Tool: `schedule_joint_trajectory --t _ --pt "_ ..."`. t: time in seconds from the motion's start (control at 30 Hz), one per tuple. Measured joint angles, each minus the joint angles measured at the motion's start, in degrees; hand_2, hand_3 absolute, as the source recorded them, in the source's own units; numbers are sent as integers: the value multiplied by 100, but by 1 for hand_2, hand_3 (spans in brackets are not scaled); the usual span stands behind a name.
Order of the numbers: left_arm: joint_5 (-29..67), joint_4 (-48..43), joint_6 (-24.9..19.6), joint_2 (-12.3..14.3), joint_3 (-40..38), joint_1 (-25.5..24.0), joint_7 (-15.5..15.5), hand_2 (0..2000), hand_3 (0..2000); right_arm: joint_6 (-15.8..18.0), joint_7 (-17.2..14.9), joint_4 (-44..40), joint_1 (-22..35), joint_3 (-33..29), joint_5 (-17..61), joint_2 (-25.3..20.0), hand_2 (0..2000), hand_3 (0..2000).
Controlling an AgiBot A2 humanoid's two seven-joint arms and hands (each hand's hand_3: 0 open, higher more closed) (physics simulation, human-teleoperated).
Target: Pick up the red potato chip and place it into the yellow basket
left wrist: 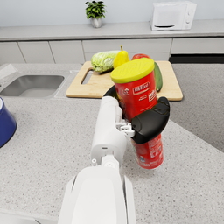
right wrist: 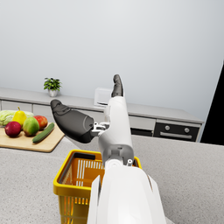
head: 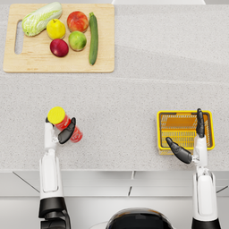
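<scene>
1. The left hand [head: 62,129] grips the red cylindrical potato chip can with the yellow lid [left wrist: 140,111] around its middle; dark fingers [left wrist: 151,122] wrap the front of the label, and the can tilts, lid leaning toward the far counter.
2. The can is held over the left of the speckled grey countertop [head: 125,103]; its base is clear of the surface.
3. The yellow wire basket [head: 163,117] stands well apart at the right; the right hand [head: 190,143] hovers over it, fingers spread, holding nothing.
4. Judgement: the step in hand is the lift and carry; the grasp should be kept firm at mid-body, since the tilt suggests the can could pivot in the fingers.
5. Recommended: raise the can above the basket's rim before travelling rightward; the right arm occupies the basket's mouth and ought to be drawn aside to avoid contact.
6. The wooden chopping board [head: 27,62] with produce lies far off the route; no hazard noted there.
</scene>
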Motion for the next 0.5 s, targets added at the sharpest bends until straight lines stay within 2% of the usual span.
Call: schedule_joint_trajectory --t 0.1,0.23,0.37,0.5 --pt "0 -1234 -99 20 -29 -97 -1 2000 2000 0 0 -82 -3 270 0 -31 0 0" --pt "-1 -2322 -241 52 236 -62 12 2000 2000 0 0 3 4 773 0 -83 0 0" --pt "-2 -3112 -310 170 821 99 2 2000 2000 0 0 40 158 1378 1 -255 0 0" --pt "-2 -3415 -336 434 1629 299 -8 2000 2000 0 0 -120 395 1849 0 -491 0 0"
